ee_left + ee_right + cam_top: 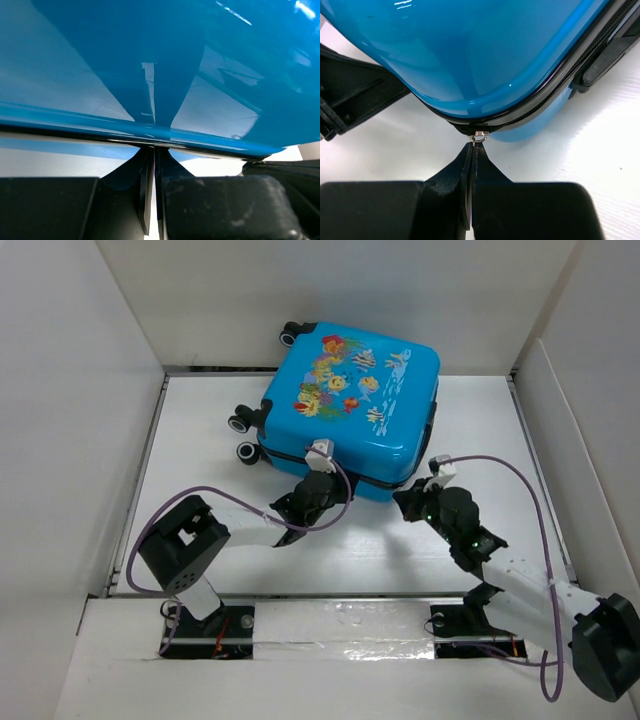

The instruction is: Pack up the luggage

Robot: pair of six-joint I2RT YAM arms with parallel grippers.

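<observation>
The luggage [350,410] lay shut on the worktop [400,550] (fish print up). The left fingers [125,192] were slightly open against its near seam [100,127]; the right fingers [450,175] pinched the corner zip pull [479,135].

Blue luggage [350,410], lid closed
Lies flat at the far side of the white table [360,555], fish print up, caster wheels [243,424] pointing left

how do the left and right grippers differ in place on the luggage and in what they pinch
The left gripper sits midway along the near edge of the luggage; the right gripper sits at its near right corner. The right gripper pinches a silver zipper pull; no pull shows between the left gripper's fingertips. The left is slightly open and the right is shut at the black seam.
</observation>
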